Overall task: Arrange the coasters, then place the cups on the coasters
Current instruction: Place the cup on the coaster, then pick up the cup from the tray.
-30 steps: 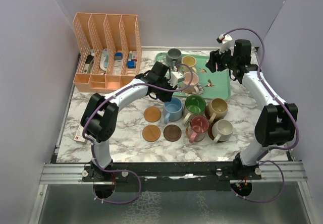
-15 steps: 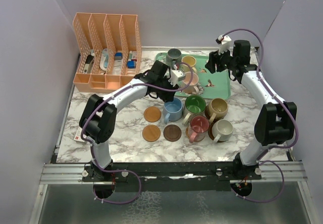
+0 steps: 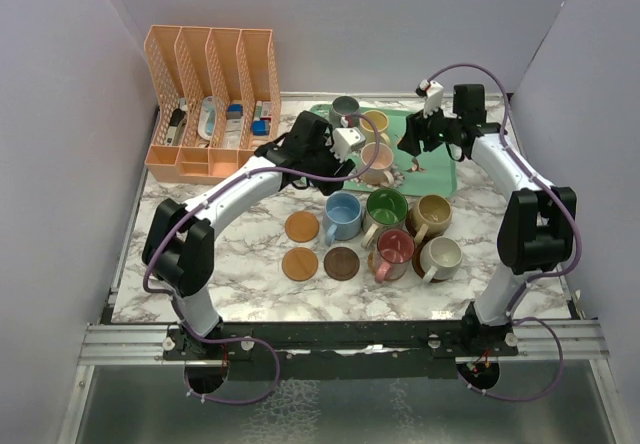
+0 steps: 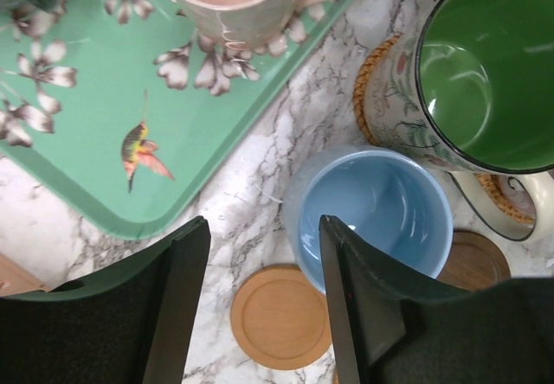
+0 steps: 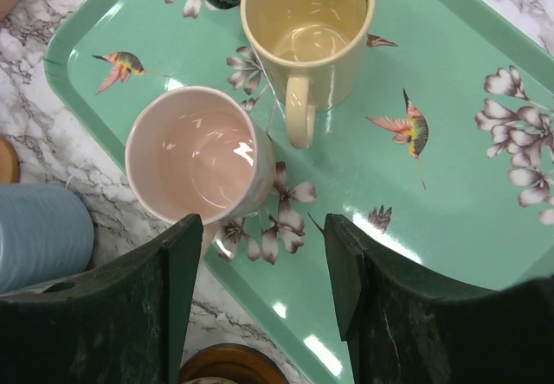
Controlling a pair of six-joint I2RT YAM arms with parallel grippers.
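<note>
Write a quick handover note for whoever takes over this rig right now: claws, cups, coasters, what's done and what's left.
Left claw: open, empty, over the blue cup.
Right claw: open, empty, above the tray, to the right of the pink cup.
Done: blue cup, green cup, tan cup, red cup and cream cup stand grouped on the table. The green one is on a coaster; the others are hard to confirm.
Left: grey cup, yellow cup and pink cup are on the tray. Three bare coasters wait left of the group.
</note>
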